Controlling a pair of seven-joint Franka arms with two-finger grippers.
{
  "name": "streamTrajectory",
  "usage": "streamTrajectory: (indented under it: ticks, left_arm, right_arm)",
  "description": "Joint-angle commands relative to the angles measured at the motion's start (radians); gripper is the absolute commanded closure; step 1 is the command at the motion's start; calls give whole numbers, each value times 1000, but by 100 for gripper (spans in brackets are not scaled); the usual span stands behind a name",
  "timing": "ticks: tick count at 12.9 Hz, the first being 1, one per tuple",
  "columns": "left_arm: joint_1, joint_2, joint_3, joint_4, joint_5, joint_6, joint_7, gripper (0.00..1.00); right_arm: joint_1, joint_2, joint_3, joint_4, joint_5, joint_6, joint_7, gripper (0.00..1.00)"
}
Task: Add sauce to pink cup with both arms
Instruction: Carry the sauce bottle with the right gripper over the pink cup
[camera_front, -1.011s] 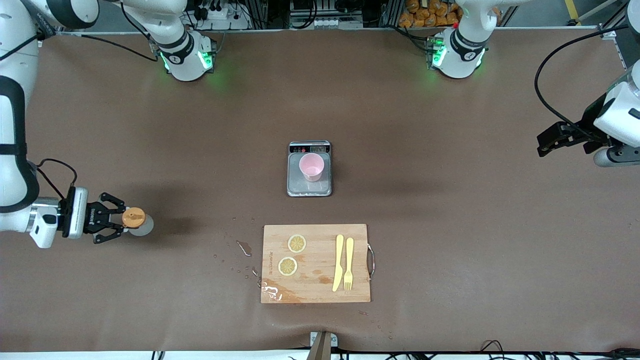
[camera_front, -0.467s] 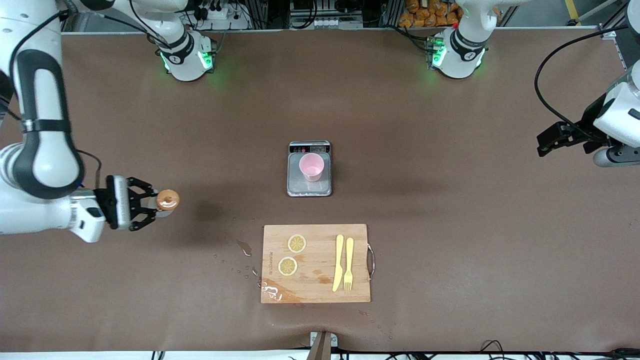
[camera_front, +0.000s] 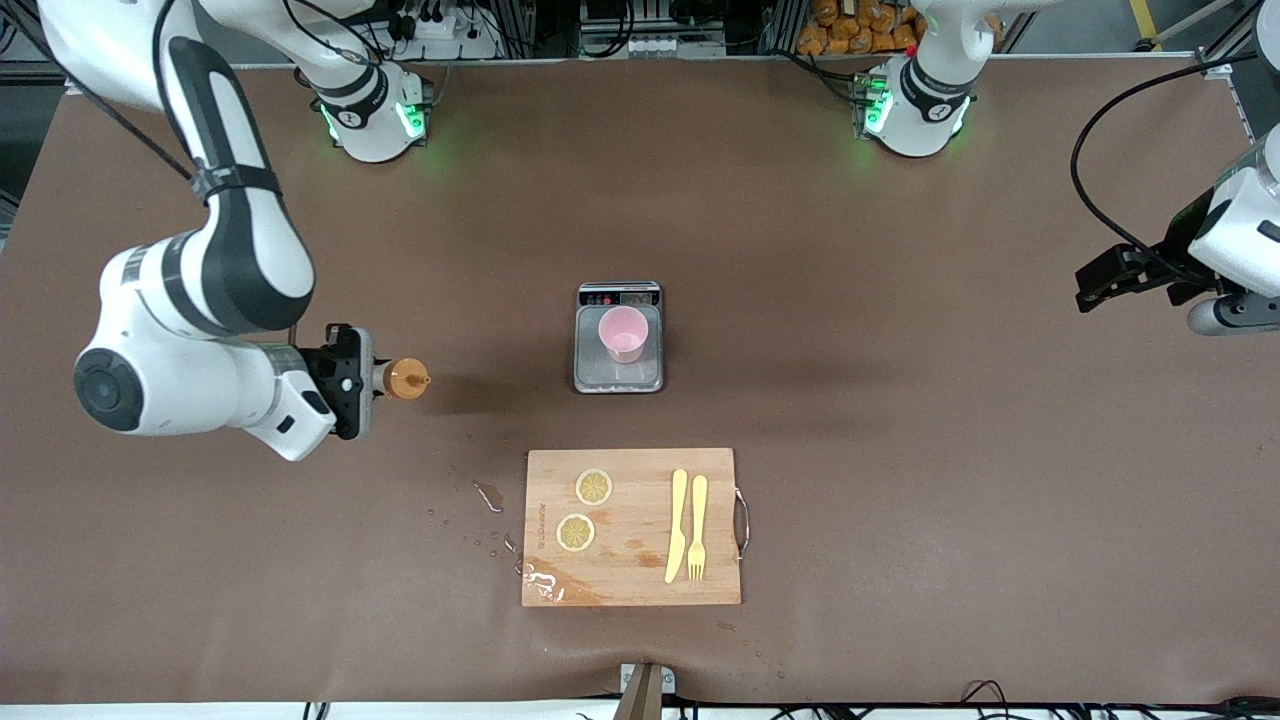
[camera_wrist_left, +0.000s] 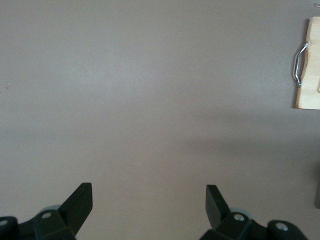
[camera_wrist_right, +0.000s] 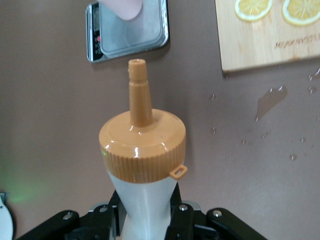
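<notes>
Two arms: the right arm at the left of the front view, the left arm at its right edge. Two grippers, one on each: the right gripper and the left gripper. One sauce bottle. One cup, at the centre. One scale under it. One board, lower centre, bearing two lemon slices, one knife and one fork.
</notes>
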Motion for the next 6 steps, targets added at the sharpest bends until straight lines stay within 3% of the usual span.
streamTrajectory:
  ticks: [1,6]
  left_arm:
    - [2,-28,7,-24,-21,-12,20,0]
    - [22,-31,7,-25,-20,-13,35,0]
  right_arm:
    - [66,-61,-7,-81,-81,6,118,100]
    - [195,-81,-4,-107,-186,-54,357,100]
